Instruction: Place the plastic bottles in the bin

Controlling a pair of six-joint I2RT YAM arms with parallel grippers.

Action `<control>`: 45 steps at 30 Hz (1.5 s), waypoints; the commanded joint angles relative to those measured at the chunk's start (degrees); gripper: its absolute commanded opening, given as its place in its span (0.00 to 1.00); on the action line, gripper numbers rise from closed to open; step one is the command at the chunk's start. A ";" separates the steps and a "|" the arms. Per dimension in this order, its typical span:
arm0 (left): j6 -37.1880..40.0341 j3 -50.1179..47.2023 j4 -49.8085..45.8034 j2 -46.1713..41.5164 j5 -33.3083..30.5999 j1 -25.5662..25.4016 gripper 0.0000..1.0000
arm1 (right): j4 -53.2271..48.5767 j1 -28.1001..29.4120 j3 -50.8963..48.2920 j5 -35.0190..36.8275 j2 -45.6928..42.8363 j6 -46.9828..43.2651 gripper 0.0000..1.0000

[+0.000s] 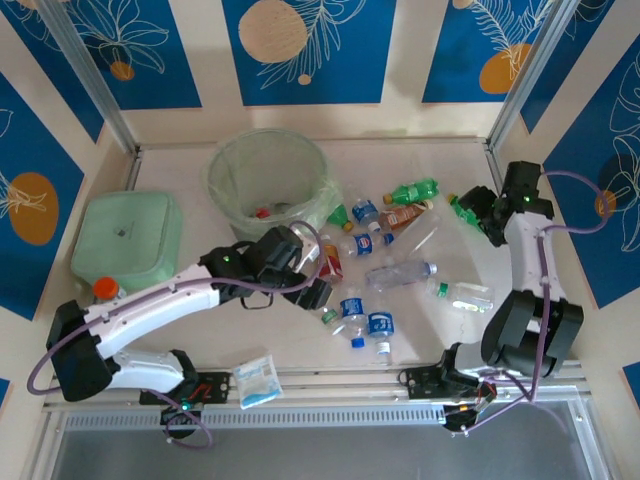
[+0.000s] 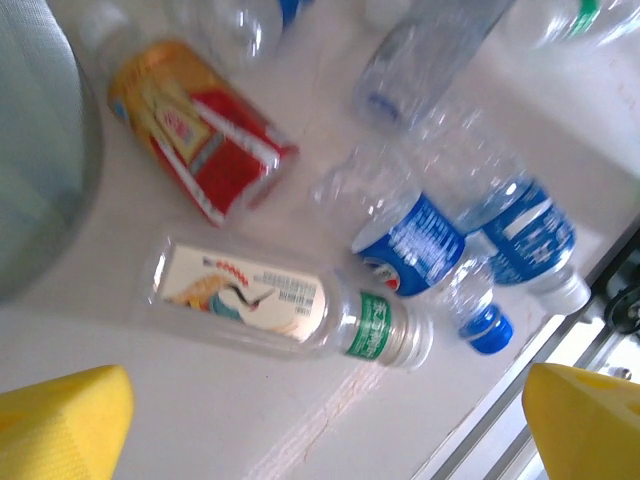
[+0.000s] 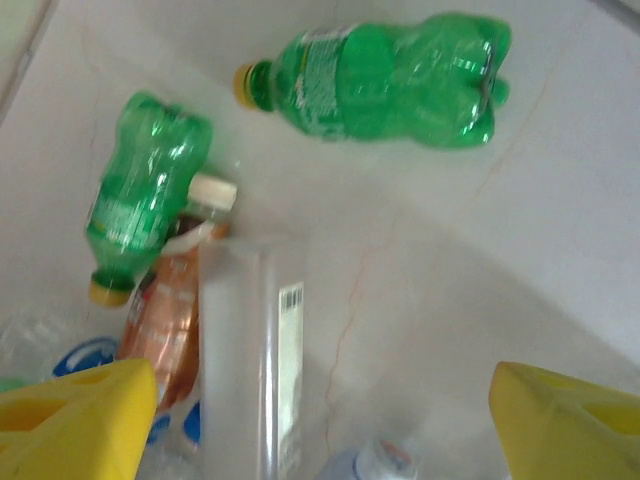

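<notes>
Front edge: a sachet packet lies alone by the rail, with bare desk beyond. The left pincer hangs released, spread wide above the plastic bottles strewn mid-desk. The right pincer, also released and empty, hovers near two green bottles. The bin stands far centre, its contents indistinct.
</notes>
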 commanded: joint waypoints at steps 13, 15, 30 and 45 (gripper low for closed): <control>-4.94 -7.17 8.78 1.73 0.96 -0.78 1.00 | 5.10 -1.02 22.03 0.67 27.23 -7.27 0.90; -4.94 -7.38 8.92 2.16 1.21 -1.08 1.00 | 3.95 -1.33 25.52 0.37 31.08 -8.26 0.90; -5.73 -8.73 9.70 1.06 0.79 -1.18 1.00 | -4.85 -2.26 29.69 -4.79 38.38 -7.13 0.88; -6.35 -10.46 8.71 -1.39 -0.61 -1.18 1.00 | -5.22 3.54 22.21 1.36 36.87 -5.87 0.82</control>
